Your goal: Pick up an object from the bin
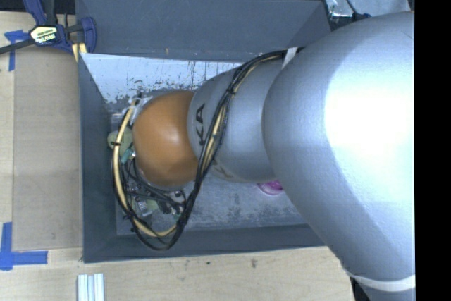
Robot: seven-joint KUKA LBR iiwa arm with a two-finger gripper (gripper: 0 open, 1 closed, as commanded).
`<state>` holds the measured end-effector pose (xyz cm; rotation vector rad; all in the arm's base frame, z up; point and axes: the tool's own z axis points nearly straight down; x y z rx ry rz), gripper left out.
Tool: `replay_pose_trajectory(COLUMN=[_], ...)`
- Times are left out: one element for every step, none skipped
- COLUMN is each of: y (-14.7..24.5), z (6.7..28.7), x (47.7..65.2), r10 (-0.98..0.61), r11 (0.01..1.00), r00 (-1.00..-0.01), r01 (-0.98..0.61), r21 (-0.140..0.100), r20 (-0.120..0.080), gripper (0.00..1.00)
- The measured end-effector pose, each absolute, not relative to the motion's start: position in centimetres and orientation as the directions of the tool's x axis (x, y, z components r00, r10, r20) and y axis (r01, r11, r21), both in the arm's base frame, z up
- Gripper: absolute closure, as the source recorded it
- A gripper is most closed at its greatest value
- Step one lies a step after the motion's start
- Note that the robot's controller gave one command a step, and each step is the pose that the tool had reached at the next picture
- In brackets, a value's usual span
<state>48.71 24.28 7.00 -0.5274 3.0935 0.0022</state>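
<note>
Arm (338, 130) hangs wrist-down over the grey bin's (95, 173) left side, likely to reach its floor. Beneath the orange cover (163, 139), I cannot tell how the gripper's (149, 206) jaws stand.

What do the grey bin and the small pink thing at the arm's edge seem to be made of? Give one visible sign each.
Grey bin: sheet metal by its look, matt, with flat folded walls and a scratched, speckled floor. Small pink thing: perhaps plastic, from its bright even colour, but too little shows to be sure.
</note>
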Motion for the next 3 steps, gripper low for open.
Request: replay_pose_trajectory(y=[24.2,24.1,24.2], z=[7.3,9.4,11.2], x=[48.6,48.4,48.7], r10=[-0.331,-0.331,-0.33], r11=[0.944,0.944,0.944], r00=[-0.944,-0.944,-0.944], r01=[-0.331,-0.331,-0.33], r21=[0.0,-0.001,0.0], r20=[0.002,0.008,-0.004], gripper=[1.0,1.0,1.0])
